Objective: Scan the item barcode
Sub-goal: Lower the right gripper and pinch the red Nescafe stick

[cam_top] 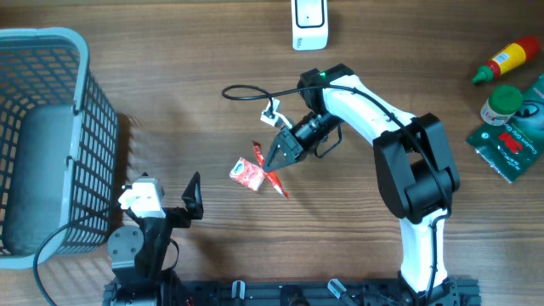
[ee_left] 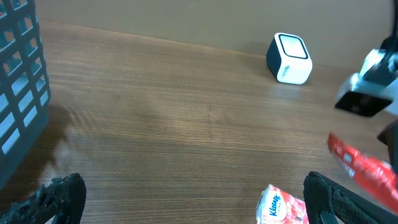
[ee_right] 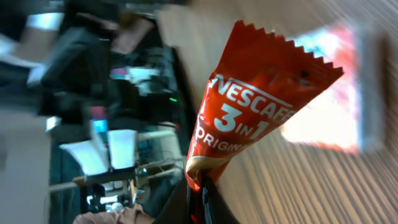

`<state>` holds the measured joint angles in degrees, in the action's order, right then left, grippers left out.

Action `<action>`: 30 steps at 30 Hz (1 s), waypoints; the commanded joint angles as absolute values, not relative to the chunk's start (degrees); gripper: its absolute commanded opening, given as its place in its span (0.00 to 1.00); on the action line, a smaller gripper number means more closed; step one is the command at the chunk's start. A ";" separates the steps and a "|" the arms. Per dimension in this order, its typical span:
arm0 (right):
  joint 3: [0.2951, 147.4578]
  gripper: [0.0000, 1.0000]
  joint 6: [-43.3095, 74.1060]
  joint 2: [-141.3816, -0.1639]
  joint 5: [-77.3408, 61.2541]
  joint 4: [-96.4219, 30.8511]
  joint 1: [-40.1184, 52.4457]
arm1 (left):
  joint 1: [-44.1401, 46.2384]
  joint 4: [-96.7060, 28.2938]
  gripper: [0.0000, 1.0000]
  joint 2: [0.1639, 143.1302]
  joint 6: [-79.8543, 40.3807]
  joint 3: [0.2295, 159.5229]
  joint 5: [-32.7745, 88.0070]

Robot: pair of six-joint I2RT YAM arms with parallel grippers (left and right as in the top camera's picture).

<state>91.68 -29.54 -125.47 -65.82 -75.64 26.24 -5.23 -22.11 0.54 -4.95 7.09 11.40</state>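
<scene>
Two hands: right hand [cam_top: 274, 162] pinched shut on red coffee sachet [ee_right: 252, 109] beside tissue pack [ee_left: 283, 208] on tabletop [cam_top: 170, 102], left hand [ee_left: 194, 202] spread wide, empty.

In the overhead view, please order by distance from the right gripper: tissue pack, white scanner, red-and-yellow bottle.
From the right gripper:
1. Pink-and-white plastic tissue pack, just beside it.
2. White box-shaped scanner, far side, centre.
3. Red-and-yellow squeeze bottle, far right corner.

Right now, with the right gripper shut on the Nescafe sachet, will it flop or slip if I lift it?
Probably light and fairly stiff: the sachet runs straight out of the right gripper, creased where the fingers pinch it. Its glossy film looks slippery; in so narrow a pinch it may swivel.
</scene>
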 commanded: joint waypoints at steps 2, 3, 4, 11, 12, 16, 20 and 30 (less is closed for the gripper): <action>92.88 0.04 -45.36 -124.05 -81.62 -76.20 26.41 | -4.97 -21.91 1.00 0.38 -3.84 6.59 11.03; 92.88 0.04 -48.25 -124.05 -83.00 -76.40 26.44 | -4.97 -21.91 1.00 0.38 -3.84 6.59 11.03; 92.88 0.04 -51.40 -124.07 -84.09 -76.51 26.44 | -4.97 -21.91 1.00 0.38 -3.84 6.59 11.03; 92.90 0.04 -63.07 -124.05 -93.06 -75.99 26.74 | -4.97 -21.91 1.00 0.38 -3.84 6.59 11.03; 92.90 0.05 -63.05 -123.96 -93.06 -75.75 27.09 | -4.97 -21.91 1.00 0.38 -3.84 6.59 11.03; 92.90 0.05 -63.11 -123.96 -93.06 -75.64 28.82 | -4.97 -21.91 1.00 0.38 -3.84 6.59 11.03; 92.90 0.04 -63.00 -123.96 -91.57 -73.73 29.67 | -4.97 -21.91 1.00 0.38 -3.84 6.59 11.03; 92.88 0.04 -20.36 -123.96 -42.11 -60.51 30.35 | -4.97 -21.91 1.00 0.38 -3.84 6.59 11.03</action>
